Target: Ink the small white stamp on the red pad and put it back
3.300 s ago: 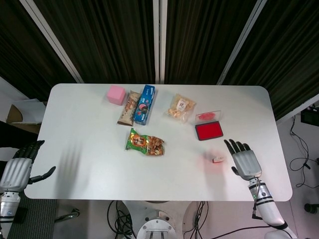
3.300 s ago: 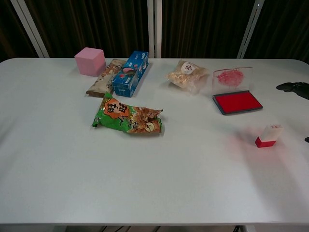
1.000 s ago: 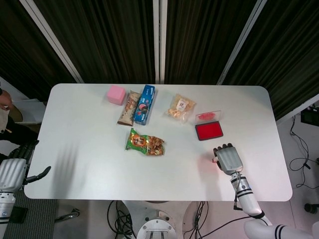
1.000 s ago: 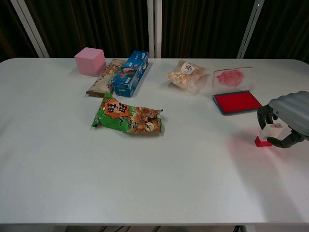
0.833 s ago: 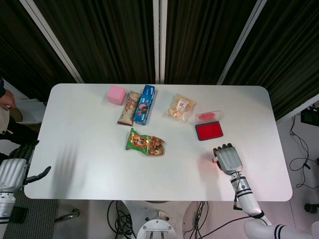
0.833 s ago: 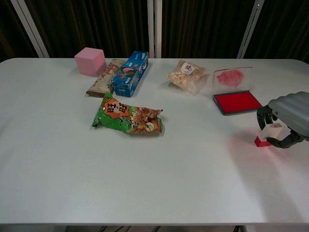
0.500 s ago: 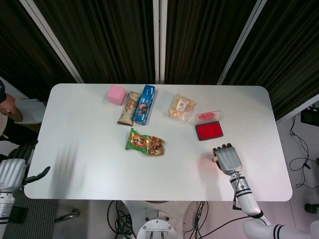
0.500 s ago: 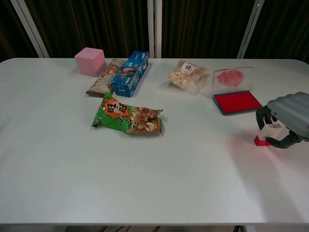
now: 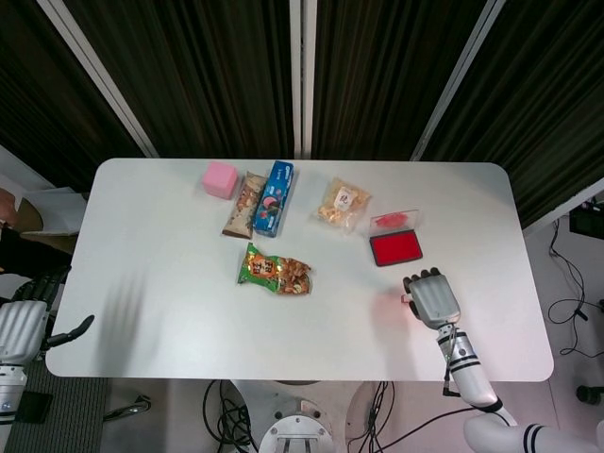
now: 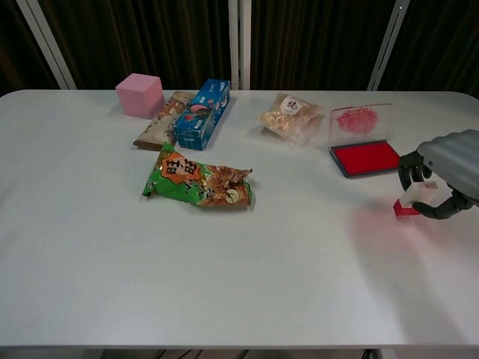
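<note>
The small white stamp (image 10: 416, 196) with its red base sits in my right hand (image 10: 443, 171), whose fingers curl around it just above the table; a red smudge stains the table below. In the head view the right hand (image 9: 430, 297) covers most of the stamp (image 9: 406, 300). The red ink pad (image 10: 367, 158) lies open a short way behind and to the left of the hand, its clear lid (image 10: 359, 120) standing up; the same pad (image 9: 395, 247) shows in the head view. My left hand (image 9: 26, 323) hangs open off the table's left front corner.
A green snack bag (image 10: 196, 182) lies mid-table. At the back are a pink cube (image 10: 140, 95), a brown snack bar (image 10: 160, 123), a blue box (image 10: 203, 113) and a clear bag of snacks (image 10: 289, 114). The table's right edge (image 9: 538, 293) is near my right hand.
My right hand moved in from the right, closed around the stamp and has lifted it slightly, drifting toward the ink pad. The left hand stayed off the table.
</note>
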### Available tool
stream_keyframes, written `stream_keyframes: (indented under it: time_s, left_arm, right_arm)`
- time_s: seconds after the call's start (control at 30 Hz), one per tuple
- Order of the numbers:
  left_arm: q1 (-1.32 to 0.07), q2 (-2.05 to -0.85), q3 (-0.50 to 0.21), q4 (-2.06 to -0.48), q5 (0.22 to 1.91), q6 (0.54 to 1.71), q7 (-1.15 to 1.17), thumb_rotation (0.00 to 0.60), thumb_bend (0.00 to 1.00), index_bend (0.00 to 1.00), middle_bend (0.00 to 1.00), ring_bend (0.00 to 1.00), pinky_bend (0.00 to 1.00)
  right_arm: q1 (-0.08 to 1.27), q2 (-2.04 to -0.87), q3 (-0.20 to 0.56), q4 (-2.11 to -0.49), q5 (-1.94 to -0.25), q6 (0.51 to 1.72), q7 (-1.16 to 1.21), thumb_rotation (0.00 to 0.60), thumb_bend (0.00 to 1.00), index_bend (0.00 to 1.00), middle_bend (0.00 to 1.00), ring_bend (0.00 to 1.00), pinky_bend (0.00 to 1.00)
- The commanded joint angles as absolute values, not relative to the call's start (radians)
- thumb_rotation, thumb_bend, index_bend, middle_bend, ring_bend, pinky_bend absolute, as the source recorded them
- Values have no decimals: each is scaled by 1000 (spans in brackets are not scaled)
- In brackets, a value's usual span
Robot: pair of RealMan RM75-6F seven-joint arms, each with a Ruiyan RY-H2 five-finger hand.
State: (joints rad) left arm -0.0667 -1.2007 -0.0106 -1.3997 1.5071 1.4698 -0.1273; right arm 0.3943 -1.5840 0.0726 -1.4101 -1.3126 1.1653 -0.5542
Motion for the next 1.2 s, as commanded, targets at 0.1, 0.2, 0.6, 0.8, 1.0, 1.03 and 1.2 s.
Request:
stream_keyframes:
  time_s: [0.1, 0.2, 0.6, 0.8, 1.0, 1.03, 1.2]
  left_arm:
    - [-67, -1203, -11, -1400, 1505, 1468, -127, 154, 158, 84, 118, 118, 206]
    - [-67, -1204, -10, -1400, 1505, 1466, -127, 153, 159, 85, 118, 118, 206]
    - [-79, -1196, -11, -1407, 1498, 1440, -115, 154, 158, 85, 118, 118, 206]
    - [-85, -1197, -14, -1407, 1487, 1424, -111, 152, 158, 85, 118, 118, 206]
    - [-93, -1205, -17, -1397, 1476, 1405, -113, 157, 159, 84, 118, 118, 206]
    - [-95, -1206, -17, -1396, 1475, 1403, -113, 154, 158, 85, 118, 118, 206]
    - [-100, -1209, -20, -1389, 1470, 1394, -115, 155, 159, 85, 118, 118, 206]
  right_arm:
    - [424, -1532, 118, -1462, -1293, 1155, -563, 600, 341, 592, 548, 452, 431]
    - [445, -1520, 137, -1460, -1274, 1131, -561, 600, 342, 594, 550, 508, 549]
    - [548, -1522, 191, -1368, -1183, 995, -544, 600, 342, 595, 543, 707, 908]
    - [616, -1545, 214, -1287, -1129, 912, -548, 600, 343, 598, 551, 709, 908]
    - [661, -1589, 220, -1200, -1071, 854, -541, 600, 342, 604, 557, 709, 908]
    - [666, -1595, 220, -1189, -1069, 851, -537, 600, 342, 604, 557, 709, 908]
    - [685, -1628, 218, -1133, -1062, 838, -503, 600, 342, 605, 558, 709, 908]
